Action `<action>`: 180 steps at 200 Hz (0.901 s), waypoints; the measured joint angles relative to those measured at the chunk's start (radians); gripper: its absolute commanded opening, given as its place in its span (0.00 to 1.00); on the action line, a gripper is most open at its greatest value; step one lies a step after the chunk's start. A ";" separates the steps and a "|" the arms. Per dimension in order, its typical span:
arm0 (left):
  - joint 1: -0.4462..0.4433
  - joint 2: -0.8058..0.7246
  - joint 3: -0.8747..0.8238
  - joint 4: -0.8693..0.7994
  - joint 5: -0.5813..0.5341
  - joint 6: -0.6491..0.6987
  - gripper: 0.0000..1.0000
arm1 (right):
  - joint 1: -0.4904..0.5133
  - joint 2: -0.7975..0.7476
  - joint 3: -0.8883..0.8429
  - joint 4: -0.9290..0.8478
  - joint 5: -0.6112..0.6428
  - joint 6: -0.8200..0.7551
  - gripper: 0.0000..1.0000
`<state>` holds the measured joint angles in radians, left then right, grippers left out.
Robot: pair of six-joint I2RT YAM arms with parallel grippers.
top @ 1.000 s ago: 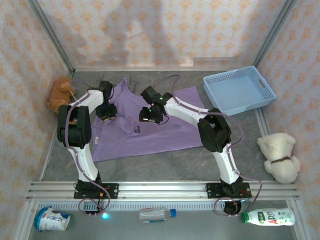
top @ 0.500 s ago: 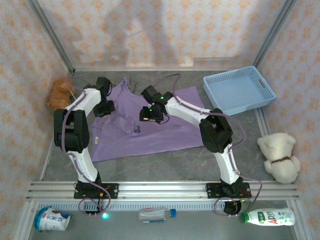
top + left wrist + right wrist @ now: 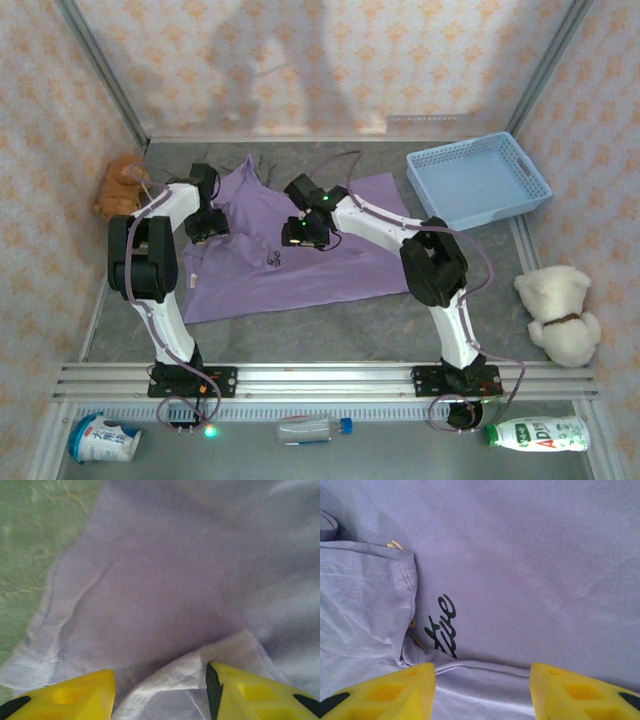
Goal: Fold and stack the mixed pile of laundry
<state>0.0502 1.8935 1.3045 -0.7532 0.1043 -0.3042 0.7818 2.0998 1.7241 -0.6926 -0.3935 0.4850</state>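
Shirt [image 3: 300, 285], purple: soft, light, floppy; best pinched at a hem fold. Left gripper [image 3: 160, 672] and right gripper [image 3: 482, 669]: both parted, empty.

White arms [image 3: 170, 320] with black joints, purple cables [image 3: 484, 262], yellow claw fingers [image 3: 380, 690].

The lavender shirt [image 3: 300, 270] lies spread and rumpled on the grey table [image 3: 330, 325], with one hem folded over beside its dark script mark [image 3: 442, 626].
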 measured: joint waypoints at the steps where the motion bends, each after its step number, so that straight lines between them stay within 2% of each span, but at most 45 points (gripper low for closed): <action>1: 0.000 0.000 -0.001 0.001 0.001 0.000 0.47 | 0.000 0.000 -0.001 0.001 -0.002 0.000 0.54; 22: 0.000 0.003 -0.018 0.016 0.019 0.006 0.31 | 0.001 -0.001 -0.012 0.041 -0.049 0.001 0.54; 45: 0.000 0.003 -0.018 0.030 0.028 0.022 0.18 | 0.009 0.014 0.011 0.062 -0.084 0.005 0.54; 76: 0.000 0.003 -0.018 0.036 0.036 0.033 0.07 | 0.039 0.105 0.113 0.091 -0.108 0.019 0.52; 84: 0.000 0.003 -0.018 0.036 0.039 0.037 0.01 | 0.047 0.130 0.131 0.100 -0.111 0.028 0.52; 150: 0.004 0.003 -0.018 0.037 0.046 0.044 0.00 | 0.059 0.319 0.321 0.107 -0.119 0.094 0.43; 180: 0.004 0.003 -0.018 0.036 0.046 0.044 0.00 | 0.059 0.373 0.408 0.087 -0.098 0.124 0.26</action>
<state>0.0544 1.8965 1.2865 -0.7170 0.1501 -0.2604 0.8410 2.4733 2.1323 -0.6060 -0.4919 0.6086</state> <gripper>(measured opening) 0.041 0.323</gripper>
